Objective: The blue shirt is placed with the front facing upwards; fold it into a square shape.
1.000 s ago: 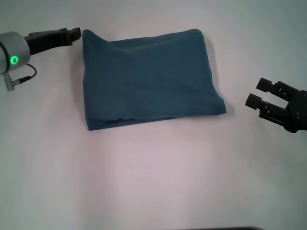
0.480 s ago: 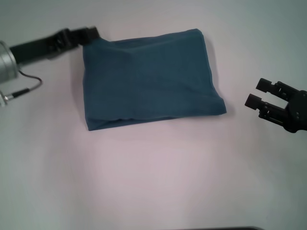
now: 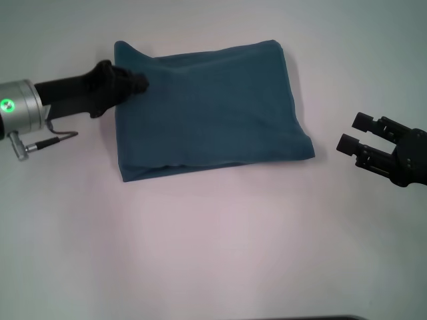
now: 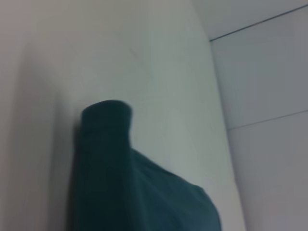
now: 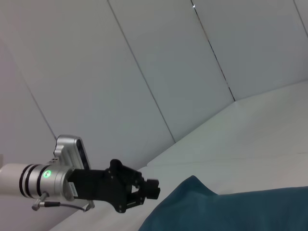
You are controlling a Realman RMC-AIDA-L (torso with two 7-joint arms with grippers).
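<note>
The blue shirt (image 3: 207, 107) lies folded into a rough rectangle on the white table, plain side up, with its far left corner raised in a small peak. My left gripper (image 3: 137, 81) reaches in from the left and sits over the shirt's left edge, just below that corner. The left wrist view shows the raised corner of the shirt (image 4: 120, 192) close up. From the right wrist view, the left gripper (image 5: 153, 188) is beside the shirt (image 5: 231, 211). To the right of the shirt, my right gripper (image 3: 351, 131) is open, empty and clear of the cloth.
The white table (image 3: 213, 253) carries only the shirt. Pale panelled walls (image 5: 144, 62) stand behind the table's far side. A thin cable (image 3: 57, 135) hangs from the left wrist.
My left arm swung from beyond the shirt's far left corner toward me and onto the shirt's left edge. The right gripper stayed nearly in place. The shirt lies unchanged.
</note>
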